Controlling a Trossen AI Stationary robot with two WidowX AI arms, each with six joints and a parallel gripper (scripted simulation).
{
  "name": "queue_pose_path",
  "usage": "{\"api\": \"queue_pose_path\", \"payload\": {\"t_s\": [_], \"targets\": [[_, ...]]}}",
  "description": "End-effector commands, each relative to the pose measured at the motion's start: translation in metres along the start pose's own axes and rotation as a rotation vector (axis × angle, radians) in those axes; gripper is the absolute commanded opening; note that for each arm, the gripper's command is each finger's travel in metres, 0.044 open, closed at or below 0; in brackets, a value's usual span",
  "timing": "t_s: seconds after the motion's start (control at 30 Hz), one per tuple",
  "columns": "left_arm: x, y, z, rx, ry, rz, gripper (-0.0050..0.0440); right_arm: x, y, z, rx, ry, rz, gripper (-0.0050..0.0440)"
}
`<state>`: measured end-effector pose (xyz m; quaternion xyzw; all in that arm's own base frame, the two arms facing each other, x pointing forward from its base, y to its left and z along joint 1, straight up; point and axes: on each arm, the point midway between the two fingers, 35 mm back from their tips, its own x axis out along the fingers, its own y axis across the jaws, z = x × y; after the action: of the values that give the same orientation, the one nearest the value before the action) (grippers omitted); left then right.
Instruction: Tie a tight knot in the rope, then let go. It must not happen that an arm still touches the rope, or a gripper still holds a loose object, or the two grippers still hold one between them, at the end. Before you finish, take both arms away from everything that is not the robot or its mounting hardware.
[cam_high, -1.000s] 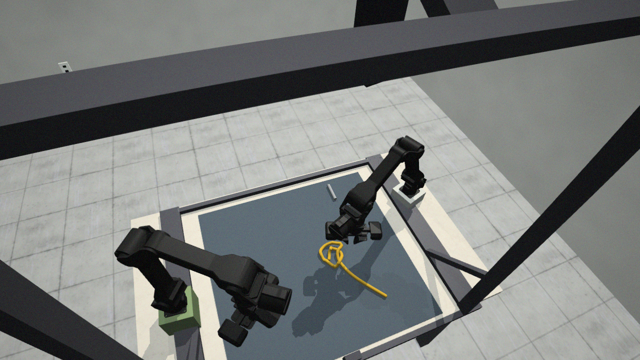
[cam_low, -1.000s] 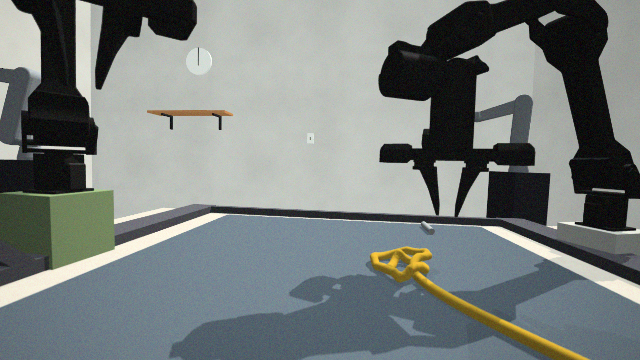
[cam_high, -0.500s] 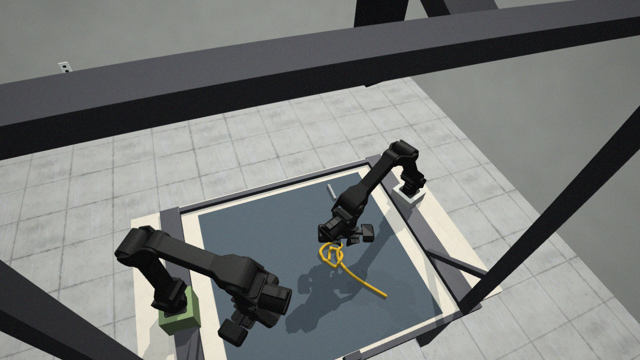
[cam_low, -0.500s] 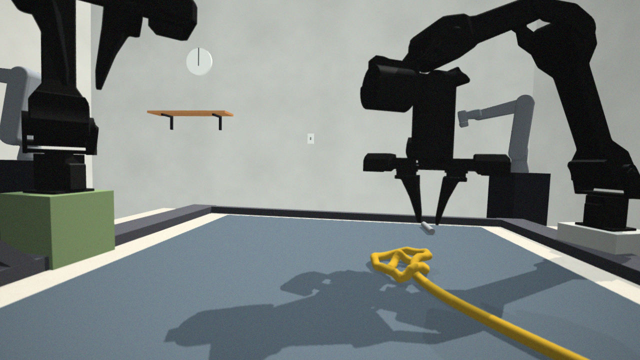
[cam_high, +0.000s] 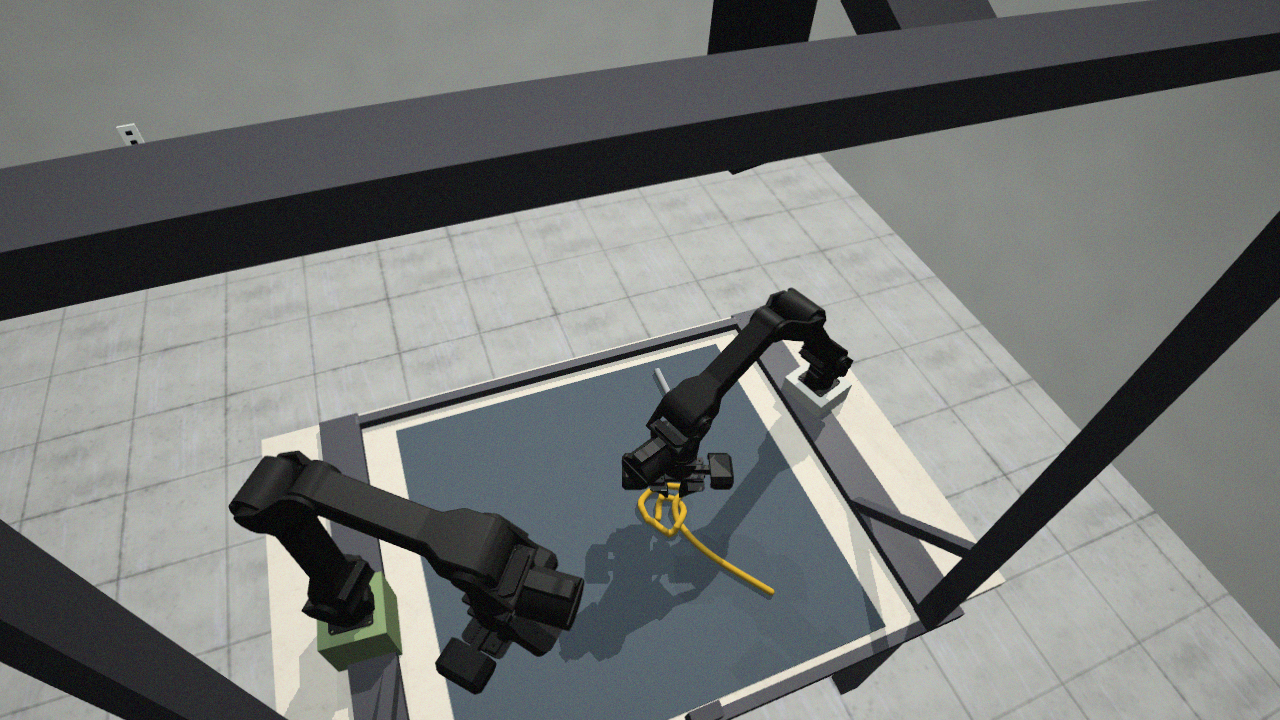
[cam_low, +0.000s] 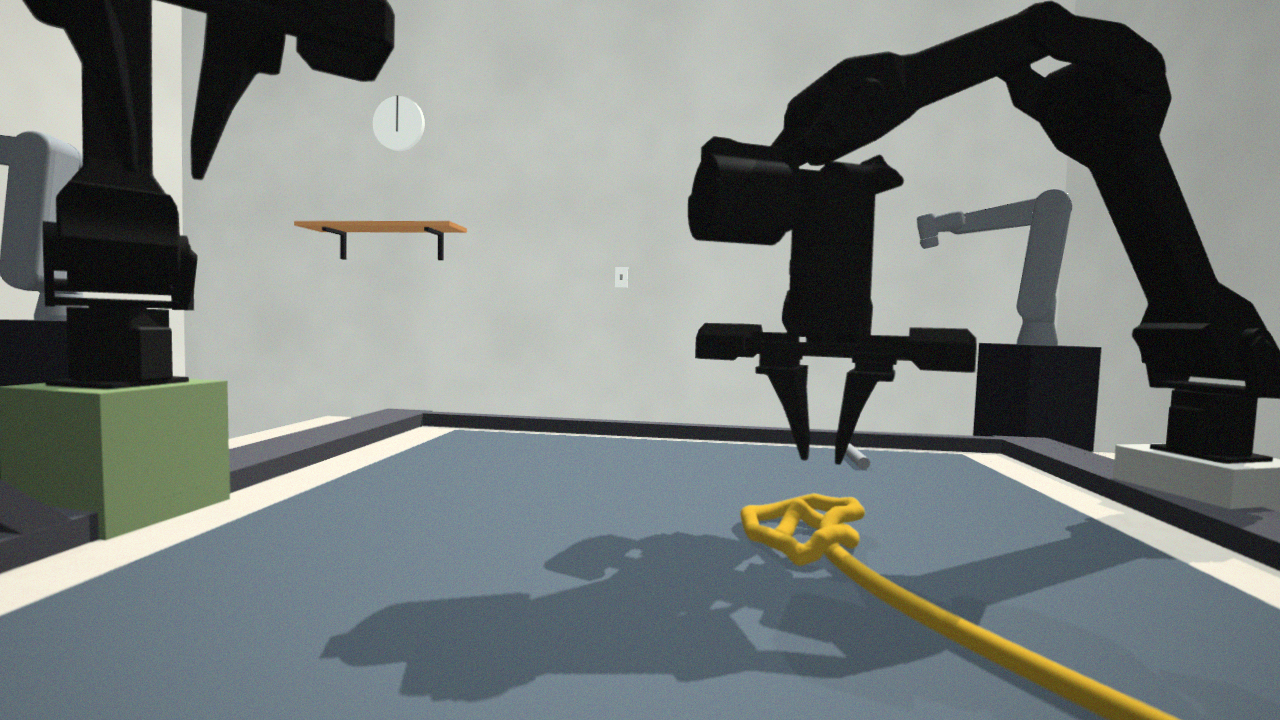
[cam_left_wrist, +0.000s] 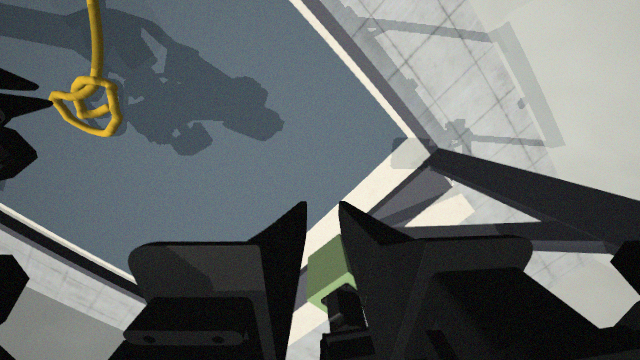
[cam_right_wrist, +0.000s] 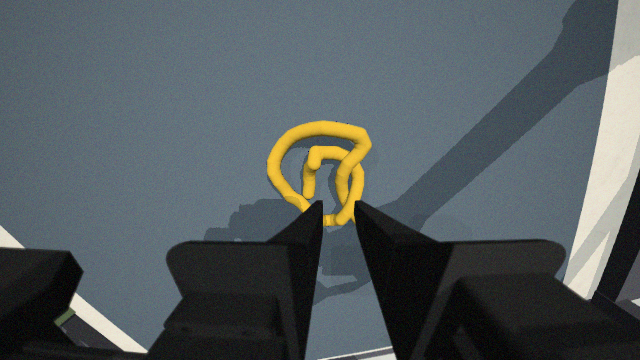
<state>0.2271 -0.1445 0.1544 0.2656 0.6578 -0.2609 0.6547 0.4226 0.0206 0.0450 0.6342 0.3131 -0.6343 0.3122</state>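
Matt surfaces, mostly.
Yellow rope (cam_high: 726, 568) (cam_low: 948, 626) (cam_left_wrist: 96, 40) (cam_right_wrist: 322, 128): smooth, plastic-looking. Blue-grey rectangular mat (cam_high: 519, 447) (cam_low: 429, 537) (cam_left_wrist: 225, 185) (cam_right_wrist: 150, 100): finely grained, dull.

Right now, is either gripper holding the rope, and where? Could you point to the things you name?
Nothing held: left gripper (cam_left_wrist: 323, 202) and right gripper (cam_low: 821, 461) (cam_right_wrist: 338, 206) both part-open, rope (cam_high: 726, 564) (cam_low: 948, 620) (cam_left_wrist: 96, 40) (cam_right_wrist: 320, 128) loose.

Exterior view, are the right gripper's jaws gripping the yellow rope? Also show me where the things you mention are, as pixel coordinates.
No, the right gripper (cam_high: 673, 489) (cam_low: 821, 461) (cam_right_wrist: 338, 206) hangs above the yellow rope (cam_high: 726, 566) (cam_low: 948, 620) (cam_left_wrist: 96, 40) (cam_right_wrist: 320, 127) with its jaws apart and nothing between them.
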Motion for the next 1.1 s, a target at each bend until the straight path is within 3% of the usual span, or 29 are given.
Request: {"api": "queue_pose_path", "payload": {"t_s": [0.0, 0.3, 1.07], "targets": [[-0.005, 0.001, 0.0, -0.003, -0.016, 0.007, 0.01, -0.003, 0.014, -0.003, -0.001, 0.017, 0.022, 0.01], [-0.005, 0.001, 0.0, -0.003, -0.016, 0.007, 0.01, 0.003, 0.026, -0.004, -0.001, 0.017, 0.023, 0.01], [-0.005, 0.001, 0.0, -0.003, -0.016, 0.007, 0.01, 0.021, 0.026, -0.004, -0.001, 0.017, 0.023, 0.01]]}}
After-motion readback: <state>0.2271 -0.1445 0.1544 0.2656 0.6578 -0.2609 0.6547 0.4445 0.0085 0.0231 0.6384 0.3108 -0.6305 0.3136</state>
